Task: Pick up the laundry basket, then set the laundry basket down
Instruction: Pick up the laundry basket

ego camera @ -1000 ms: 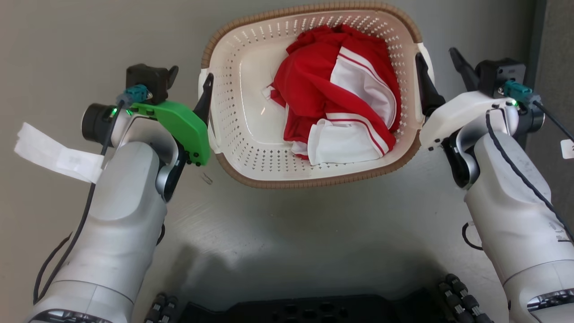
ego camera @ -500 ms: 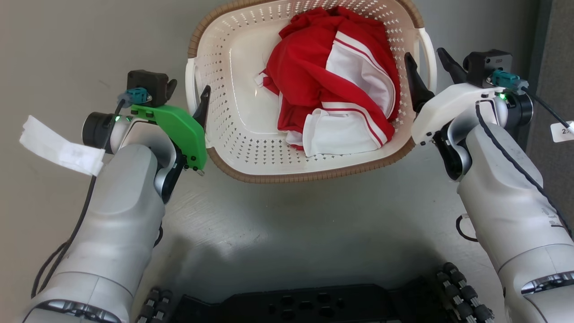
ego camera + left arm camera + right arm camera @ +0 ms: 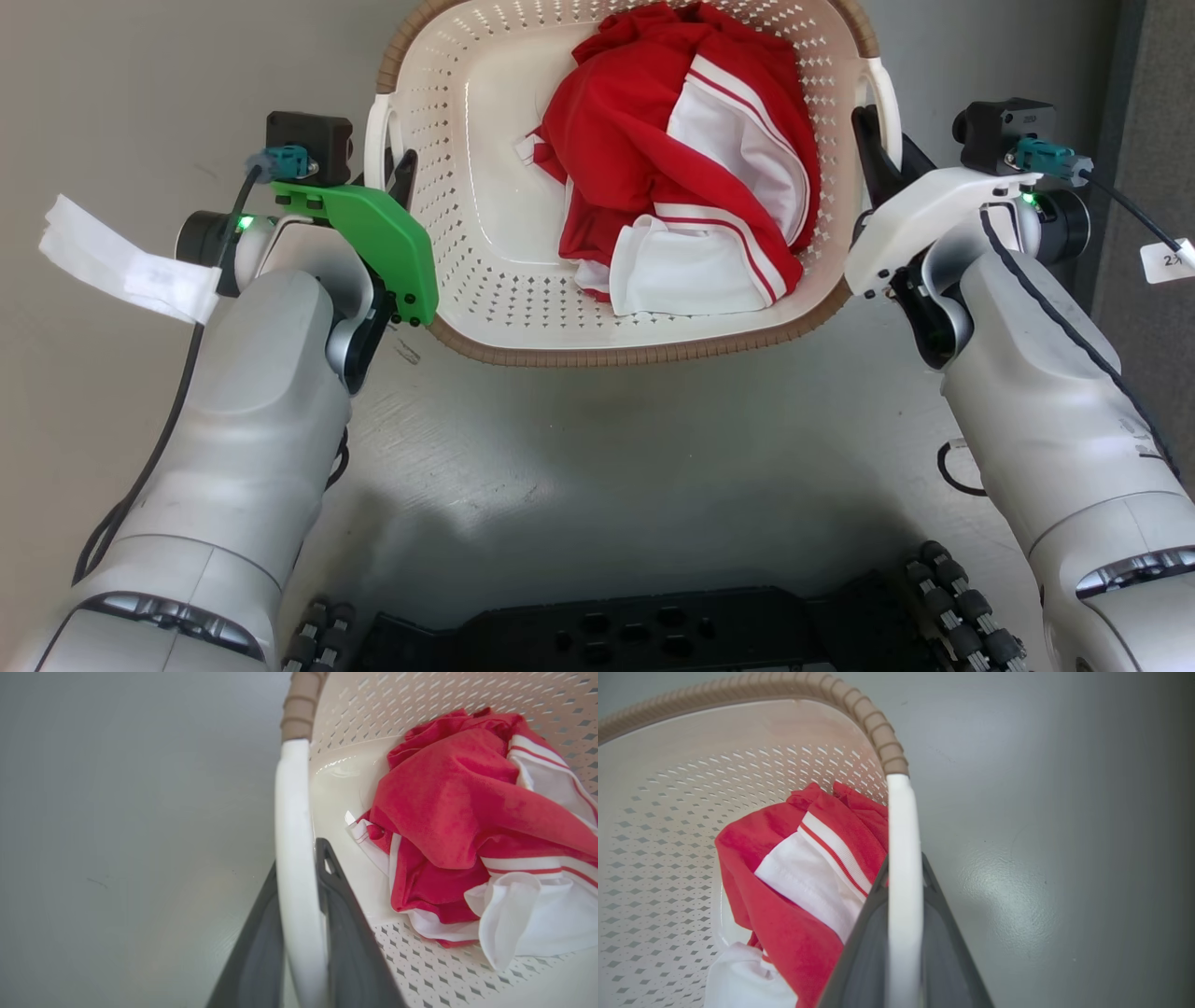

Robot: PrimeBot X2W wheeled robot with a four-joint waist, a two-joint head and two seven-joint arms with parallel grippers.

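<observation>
Left claw clamped on the left handle of the laundry basket; right claw clamped on the right handle. It's ahead between my arms, above the grey floor, red-and-white garment inside.

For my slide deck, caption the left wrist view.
Left hand clamps the laundry basket by its white handle; a red-and-white garment lies inside.

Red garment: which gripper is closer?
Right. On the laundry basket, the right gripper clamps the handle beside the red garment; the left gripper clamps the opposite handle, farther off.
</observation>
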